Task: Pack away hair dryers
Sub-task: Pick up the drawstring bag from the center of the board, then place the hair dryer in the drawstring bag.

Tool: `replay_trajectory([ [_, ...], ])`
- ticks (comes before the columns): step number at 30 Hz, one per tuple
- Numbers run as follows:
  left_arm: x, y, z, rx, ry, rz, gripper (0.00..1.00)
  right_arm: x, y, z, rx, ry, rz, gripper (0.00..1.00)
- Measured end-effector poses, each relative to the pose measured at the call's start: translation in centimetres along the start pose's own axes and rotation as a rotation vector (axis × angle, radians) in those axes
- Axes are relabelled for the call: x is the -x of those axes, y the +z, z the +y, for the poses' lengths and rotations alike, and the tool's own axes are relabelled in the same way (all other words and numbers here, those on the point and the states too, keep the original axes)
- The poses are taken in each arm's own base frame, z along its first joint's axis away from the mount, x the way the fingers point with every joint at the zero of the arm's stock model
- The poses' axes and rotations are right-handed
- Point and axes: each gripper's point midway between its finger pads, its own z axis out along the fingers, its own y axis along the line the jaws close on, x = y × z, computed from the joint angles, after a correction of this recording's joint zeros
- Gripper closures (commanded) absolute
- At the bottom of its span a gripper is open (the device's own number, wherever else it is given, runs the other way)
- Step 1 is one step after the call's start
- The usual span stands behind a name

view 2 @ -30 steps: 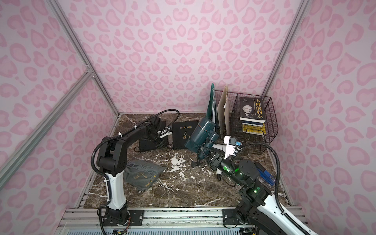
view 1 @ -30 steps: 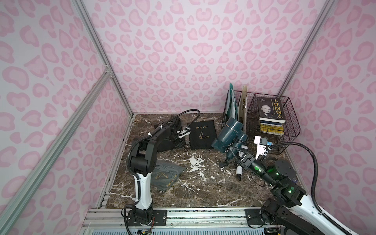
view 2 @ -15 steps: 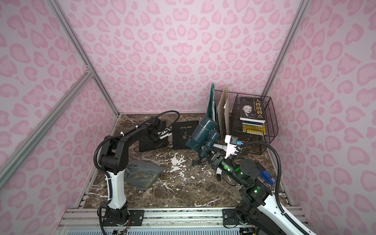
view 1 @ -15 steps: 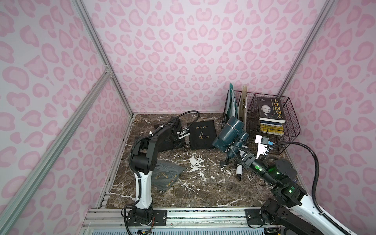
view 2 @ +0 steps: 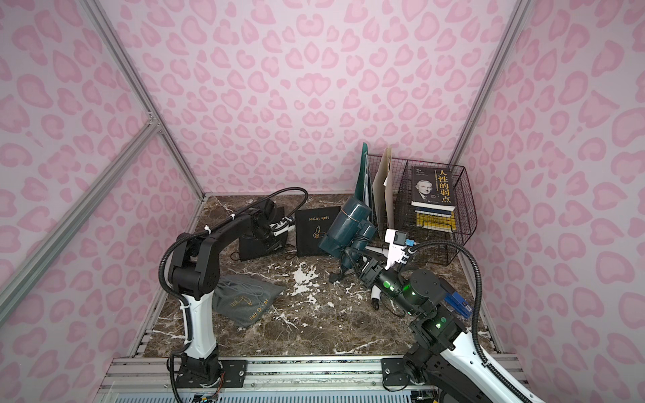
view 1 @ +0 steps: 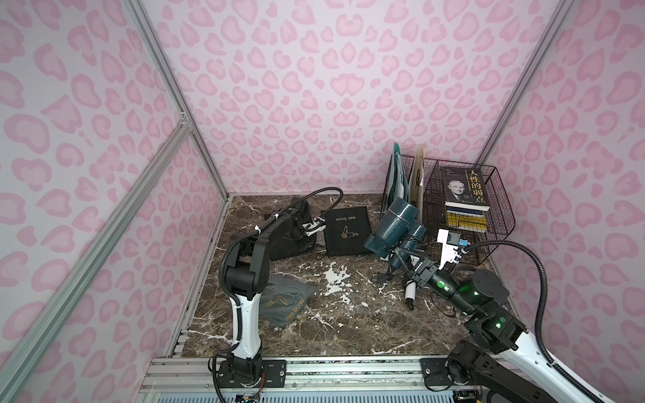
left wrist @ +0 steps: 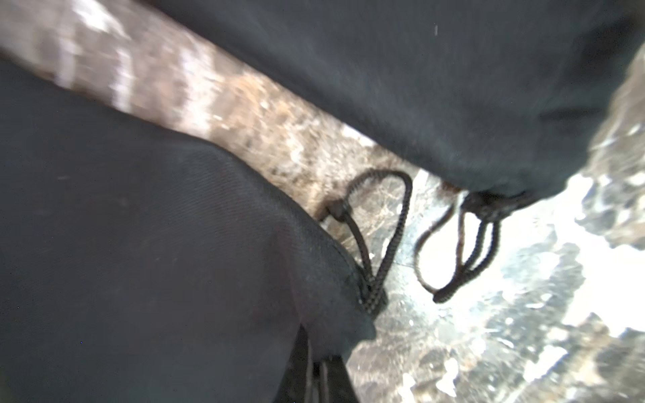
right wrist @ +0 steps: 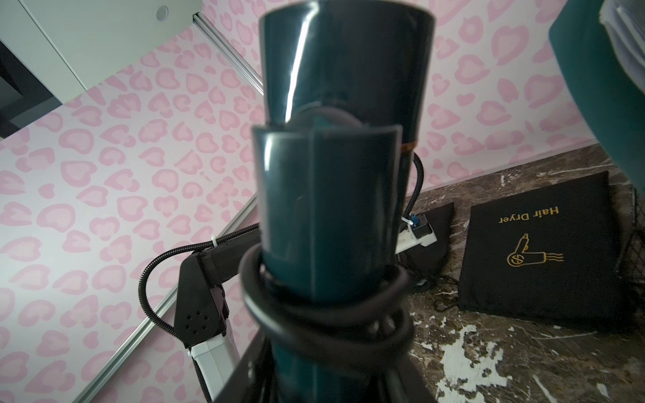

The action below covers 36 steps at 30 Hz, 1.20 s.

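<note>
Right pincer (view 1: 406, 260) grips the dark teal hair dryer (view 1: 392, 225) by its handle. It holds the dryer clear of the worktop (view 1: 349, 314) on the right, barrel uppermost, just beside the wire basket (view 1: 499, 223). Left pincer (view 1: 302, 240) is closed tight at the far left, down on a black pouch (view 1: 279, 249). Its wrist view is blurred, so whether cloth is caught between the jaws is hard to say.

The worktop is dark brown marble with white veins, closed in by pink-spotted walls (view 1: 314, 87) on aluminium framing. A printed pouch (view 1: 345, 230) lies flat at the far middle, between the black pouch and the dryer. A grey pouch (view 1: 286, 303) lies near left, beside the left arm. The basket stands in the far right corner and holds books (view 1: 462, 185).

Only the left wrist view shows plainly the drawstring loops (left wrist: 380, 226) lying on the strip of marble between the two dark pouches. Only the right wrist view shows plainly the black cord (right wrist: 324, 296) wound round the dryer's handle.
</note>
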Motion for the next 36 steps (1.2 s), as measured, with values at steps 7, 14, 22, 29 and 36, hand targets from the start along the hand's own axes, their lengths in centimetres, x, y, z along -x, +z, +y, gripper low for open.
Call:
replay_trajectory([
  [7, 3.6, -8.0, 1.1, 0.040, -0.064, -0.092, 0.98, 0.2, 0.6, 0.1, -0.028, -0.018, 0.028, 1.00],
  [14, 6.1, -16.7, -0.4, -0.015, -0.169, -0.198, 0.98, -1.0, 3.1, 0.1, -0.056, -0.047, 0.148, 1.00],
  [22, 5.4, -20.2, -4.1, -0.115, -0.257, -0.197, 0.98, -5.5, 5.8, 2.3, -0.011, -0.106, 0.350, 1.00],
  [29, 5.1, -21.7, -7.0, -0.152, -0.264, -0.197, 0.98, -10.1, 6.6, 3.5, 0.015, -0.140, 0.484, 1.00],
  [36, 4.6, -22.4, -9.6, -0.173, -0.240, -0.186, 0.98, -13.5, 7.1, 3.8, 0.003, -0.151, 0.574, 1.00],
])
